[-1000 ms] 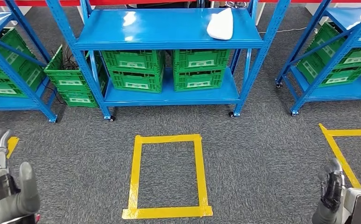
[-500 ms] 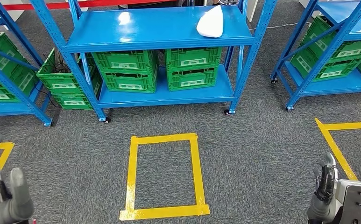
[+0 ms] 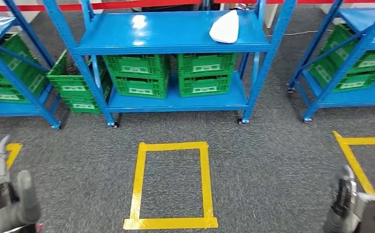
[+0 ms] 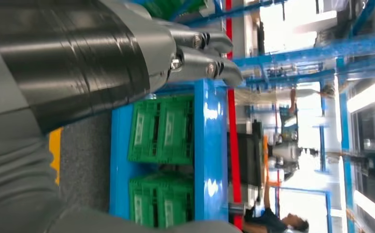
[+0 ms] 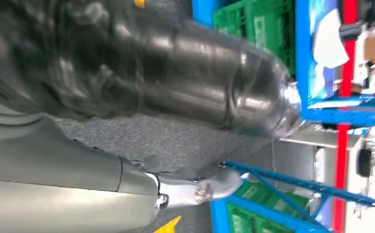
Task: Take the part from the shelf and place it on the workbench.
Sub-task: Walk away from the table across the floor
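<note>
- Facing a blue shelf [image 3: 175,34] across grey carpet [image 3: 272,165], a yellow tape box [image 3: 171,184] between.
- White part [image 3: 225,27] lies on the top shelf, right side, well apart from both hands.
- Left hand [image 3: 6,199] and right hand [image 3: 345,206] low, fingers apart, holding nothing.

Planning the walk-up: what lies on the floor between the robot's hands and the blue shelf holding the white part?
In the head view, grey carpet with a yellow tape rectangle; nothing else.
</note>
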